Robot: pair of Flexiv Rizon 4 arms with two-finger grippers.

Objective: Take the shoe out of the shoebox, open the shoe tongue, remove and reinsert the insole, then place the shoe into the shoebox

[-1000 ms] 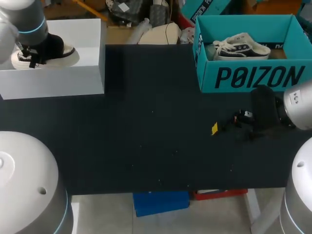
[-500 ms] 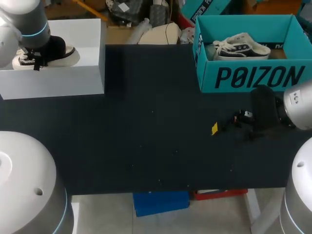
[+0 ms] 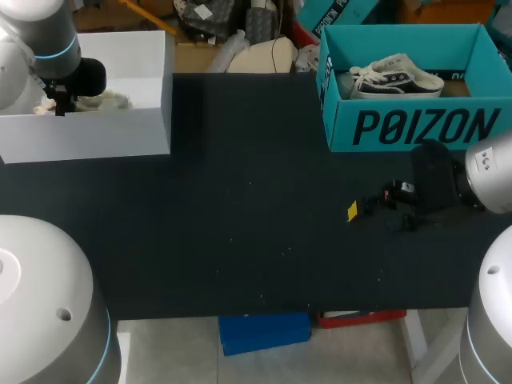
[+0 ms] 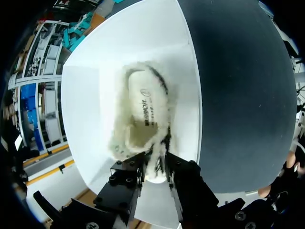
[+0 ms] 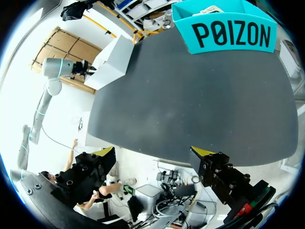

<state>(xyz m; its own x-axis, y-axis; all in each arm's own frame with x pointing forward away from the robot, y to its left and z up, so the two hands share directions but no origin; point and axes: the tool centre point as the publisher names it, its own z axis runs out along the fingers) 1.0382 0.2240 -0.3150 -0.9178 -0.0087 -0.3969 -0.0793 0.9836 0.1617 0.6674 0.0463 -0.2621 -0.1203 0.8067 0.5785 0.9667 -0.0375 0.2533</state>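
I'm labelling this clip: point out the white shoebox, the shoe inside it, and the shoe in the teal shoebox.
white shoebox (image 3: 88, 136): head view, front wall.
shoe in the white shoebox (image 4: 145, 107): left wrist view, its middle.
shoe in the teal shoebox (image 3: 396, 78): head view, its upper.

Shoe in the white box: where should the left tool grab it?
Probably the opening's rim at the end nearest the left tool, from above. The shoe lies in the white box with insole facing up, so that rim is a thin, exposed edge. Shoe is blurred; recheck.
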